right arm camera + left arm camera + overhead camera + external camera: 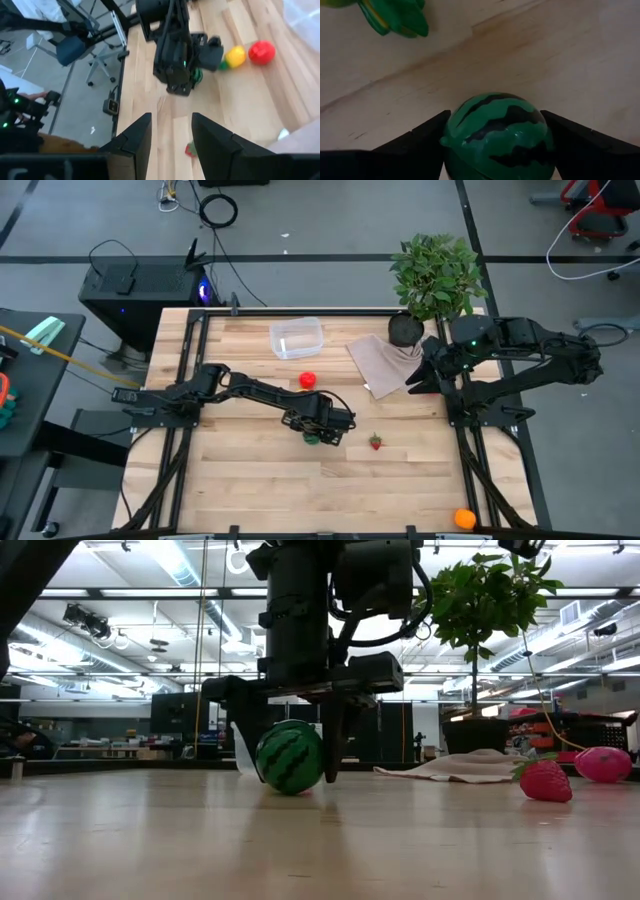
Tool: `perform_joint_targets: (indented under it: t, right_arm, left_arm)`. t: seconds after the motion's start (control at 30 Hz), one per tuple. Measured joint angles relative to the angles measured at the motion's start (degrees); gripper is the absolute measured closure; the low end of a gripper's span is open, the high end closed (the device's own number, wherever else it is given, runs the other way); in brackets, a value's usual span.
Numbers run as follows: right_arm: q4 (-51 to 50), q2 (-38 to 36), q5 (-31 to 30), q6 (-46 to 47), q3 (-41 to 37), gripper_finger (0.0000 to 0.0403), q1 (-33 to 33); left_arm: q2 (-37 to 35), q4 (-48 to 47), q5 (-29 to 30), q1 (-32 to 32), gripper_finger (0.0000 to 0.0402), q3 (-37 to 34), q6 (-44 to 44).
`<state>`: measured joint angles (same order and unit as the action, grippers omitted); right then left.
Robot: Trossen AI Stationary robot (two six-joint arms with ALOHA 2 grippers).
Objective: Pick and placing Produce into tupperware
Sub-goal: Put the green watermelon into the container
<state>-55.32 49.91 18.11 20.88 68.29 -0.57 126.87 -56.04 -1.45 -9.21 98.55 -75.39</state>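
Left pincer (290, 762) straddles striped ball (290, 757) mid-table; strawberry (546, 780) nearby.

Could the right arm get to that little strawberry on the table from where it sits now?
Probably yes. The right gripper waits open by the cloth, and bare table lies between it and the strawberry. The left gripper is busy at the watermelon ball, off to the side.
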Motion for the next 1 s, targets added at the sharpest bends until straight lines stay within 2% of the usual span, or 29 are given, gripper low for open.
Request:
perform_joint_targets:
  t: [0.23, 0.57, 0.77, 1.0]
  right_arm:
    - [-5.11, -0.02, -0.33, -0.39, 0.00, 0.0255, 0.00]
    - [-5.36, -0.02, -0.87, -0.48, 0.00, 0.0255, 0.00]
    - [-5.65, -0.02, -0.89, -1.18, 0.00, 0.0256, 0.00]
    - [-8.57, -0.04, -3.61, -3.85, 0.00, 0.0256, 0.00]
  left_arm:
    - [-0.02, 0.12, 0.03, 0.00, 0.0110, 0.00, 0.21]
    - [-0.09, -0.47, 0.04, 0.00, 0.0108, 1.82, 1.72]
    - [-0.11, -1.44, 0.05, 0.18, 0.0108, 7.25, 5.03]
    - [-0.13, -8.69, 2.03, 1.12, 0.0109, 18.30, 11.34]
